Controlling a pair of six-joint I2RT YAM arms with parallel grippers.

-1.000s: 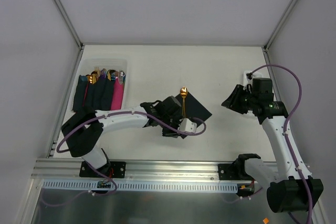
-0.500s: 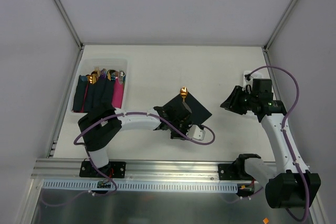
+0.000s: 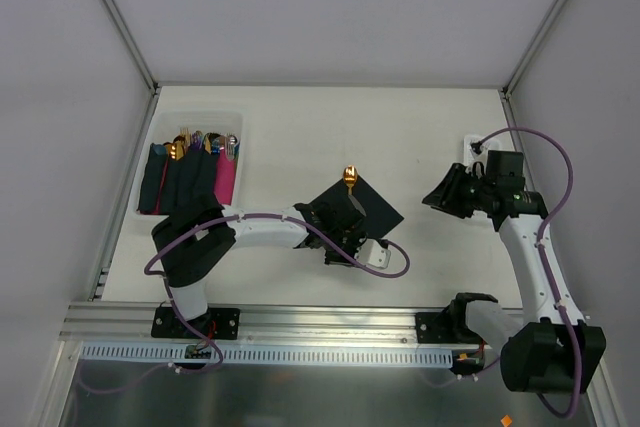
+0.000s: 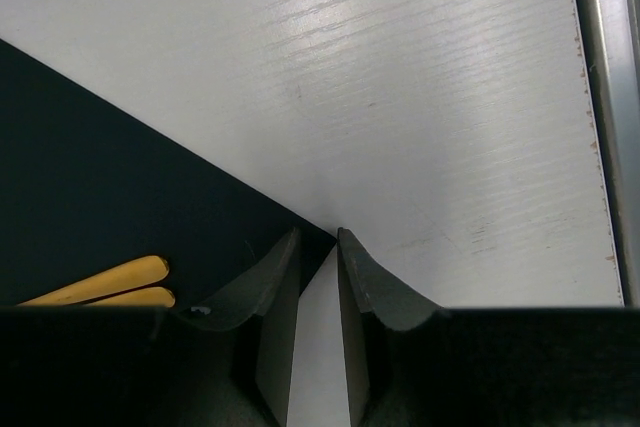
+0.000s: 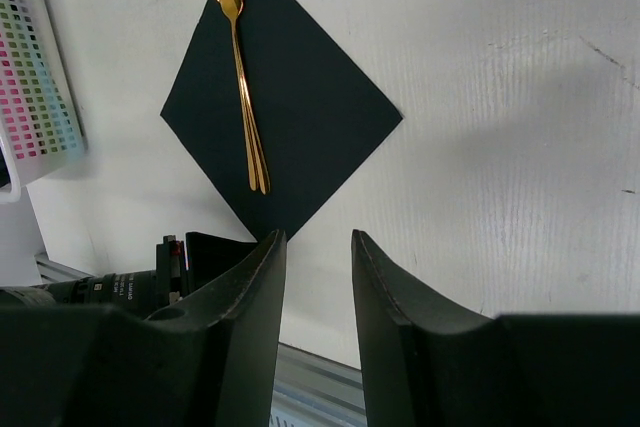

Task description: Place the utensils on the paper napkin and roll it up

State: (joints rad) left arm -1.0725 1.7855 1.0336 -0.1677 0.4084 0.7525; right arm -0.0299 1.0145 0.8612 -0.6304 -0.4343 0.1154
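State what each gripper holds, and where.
Nothing is held. The left gripper stands slightly open at the paper napkin's near corner, table showing in the gap; the right gripper is open, empty.

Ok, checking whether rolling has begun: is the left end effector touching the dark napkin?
Cannot tell. In the left wrist view the left end effector straddles the corner of the paper napkin, but whether it presses or hovers is not visible.

utensils (image 5: 243,87): 2 gold, side by side | paper napkin (image 5: 310,117): dark, flat, beneath
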